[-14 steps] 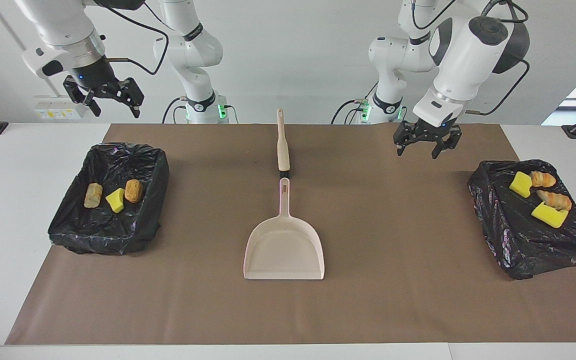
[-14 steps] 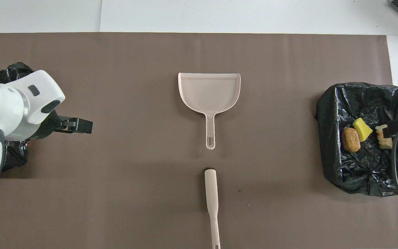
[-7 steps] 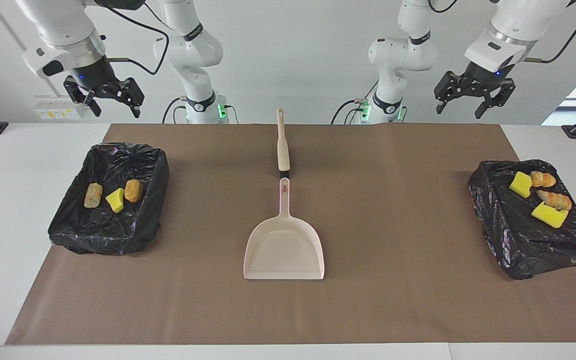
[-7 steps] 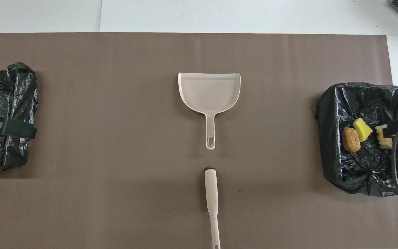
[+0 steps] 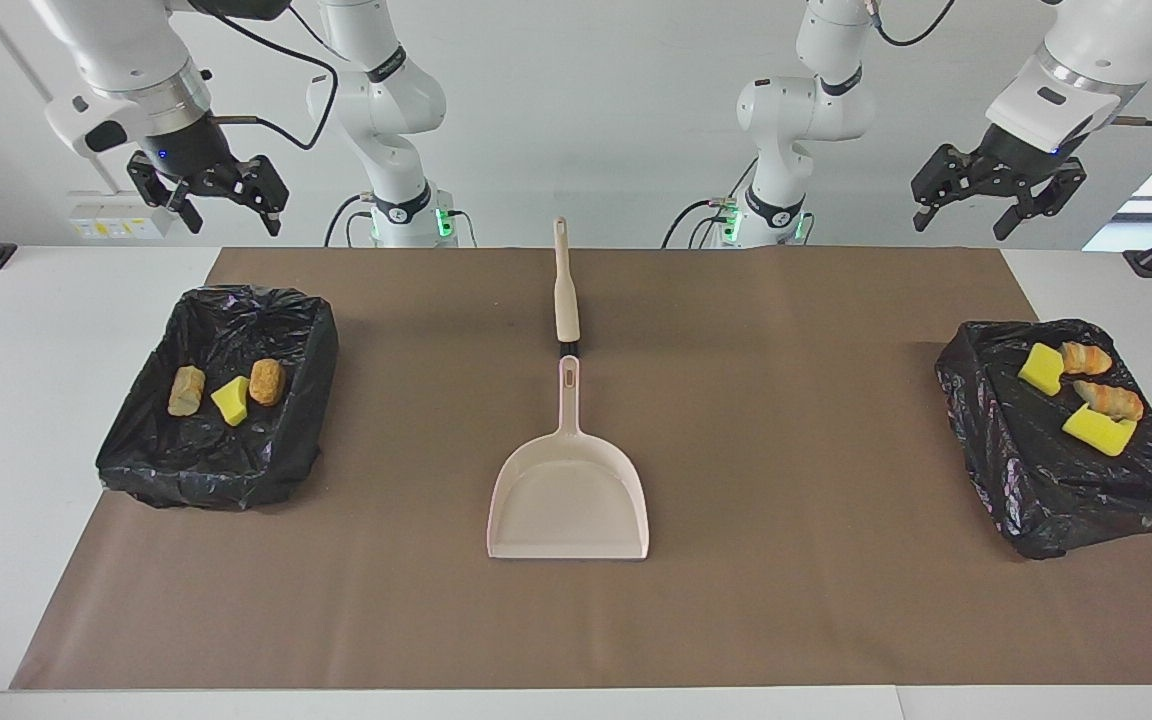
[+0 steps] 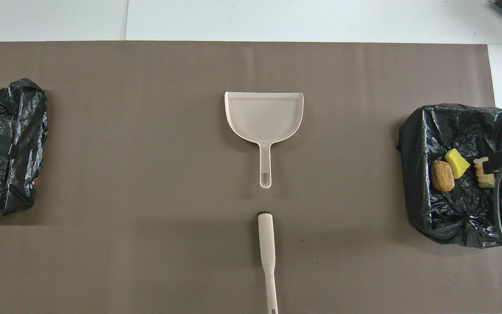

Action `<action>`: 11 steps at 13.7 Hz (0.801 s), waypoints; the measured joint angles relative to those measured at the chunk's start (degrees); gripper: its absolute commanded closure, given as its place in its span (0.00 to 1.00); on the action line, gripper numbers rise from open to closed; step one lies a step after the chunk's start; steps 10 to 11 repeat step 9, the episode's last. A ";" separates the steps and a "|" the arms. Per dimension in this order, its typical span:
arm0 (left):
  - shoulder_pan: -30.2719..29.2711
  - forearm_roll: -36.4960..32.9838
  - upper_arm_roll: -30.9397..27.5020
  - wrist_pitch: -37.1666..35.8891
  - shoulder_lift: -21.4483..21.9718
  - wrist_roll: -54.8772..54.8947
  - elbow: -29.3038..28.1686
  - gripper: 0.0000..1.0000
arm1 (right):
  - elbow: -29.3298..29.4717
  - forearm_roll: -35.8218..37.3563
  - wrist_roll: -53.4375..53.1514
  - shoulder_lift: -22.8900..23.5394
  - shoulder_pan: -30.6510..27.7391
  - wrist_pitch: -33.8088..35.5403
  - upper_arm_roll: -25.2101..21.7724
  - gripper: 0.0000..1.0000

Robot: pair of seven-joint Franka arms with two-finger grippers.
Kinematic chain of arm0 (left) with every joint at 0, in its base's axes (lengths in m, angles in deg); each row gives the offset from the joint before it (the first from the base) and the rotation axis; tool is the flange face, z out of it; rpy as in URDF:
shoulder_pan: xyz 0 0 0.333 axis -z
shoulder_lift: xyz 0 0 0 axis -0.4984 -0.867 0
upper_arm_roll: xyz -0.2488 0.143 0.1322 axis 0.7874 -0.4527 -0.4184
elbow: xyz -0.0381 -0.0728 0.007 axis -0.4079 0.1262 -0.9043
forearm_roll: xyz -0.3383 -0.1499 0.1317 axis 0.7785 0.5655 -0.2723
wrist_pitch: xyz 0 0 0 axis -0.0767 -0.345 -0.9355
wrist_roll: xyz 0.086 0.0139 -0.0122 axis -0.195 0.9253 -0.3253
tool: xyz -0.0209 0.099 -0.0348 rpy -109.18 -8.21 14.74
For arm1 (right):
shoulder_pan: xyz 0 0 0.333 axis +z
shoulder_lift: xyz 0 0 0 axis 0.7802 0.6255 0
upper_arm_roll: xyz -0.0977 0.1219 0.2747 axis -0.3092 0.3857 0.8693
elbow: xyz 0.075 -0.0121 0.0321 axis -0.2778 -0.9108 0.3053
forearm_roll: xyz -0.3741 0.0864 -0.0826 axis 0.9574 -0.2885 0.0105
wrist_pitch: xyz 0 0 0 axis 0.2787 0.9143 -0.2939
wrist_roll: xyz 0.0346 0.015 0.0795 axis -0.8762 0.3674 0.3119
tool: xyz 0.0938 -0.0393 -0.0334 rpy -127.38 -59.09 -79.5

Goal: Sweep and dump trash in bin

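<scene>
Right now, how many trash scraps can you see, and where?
7. Three in the right-end bin. Four on the left-end bag. None hidden, apparently.

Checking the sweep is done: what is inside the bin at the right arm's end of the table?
The bin holds three scraps: a tan piece, a yellow sponge chunk and an orange-brown piece. Anything under the black liner's folds is hidden.

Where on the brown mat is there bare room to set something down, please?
Two broad bare patches of mat flank the dustpan: one between it and the bin at the right arm's end, one between it and the bin at the left arm's end. The centre line is taken by dustpan and brush.
</scene>
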 measured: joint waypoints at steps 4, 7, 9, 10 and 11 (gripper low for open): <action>0.00 0.01 0.28 -0.06 1.92 -0.01 -2.11 0.00 | 0.00 0.00 0.00 0.00 0.00 0.00 0.00 0.00; -0.02 0.01 0.28 0.40 3.43 -0.04 -4.96 0.00 | 0.00 0.00 0.00 0.00 0.00 0.00 0.00 0.00; -0.02 0.01 0.28 1.44 4.68 -0.05 -7.09 0.00 | 0.00 0.00 0.00 0.00 0.00 0.00 0.00 0.00; -0.02 0.01 0.28 1.44 4.68 -0.05 -7.09 0.00 | 0.00 0.00 0.00 0.00 0.00 0.00 0.00 0.00; -0.02 0.01 0.28 1.44 4.68 -0.05 -7.09 0.00 | 0.00 0.00 0.00 0.00 0.00 0.00 0.00 0.00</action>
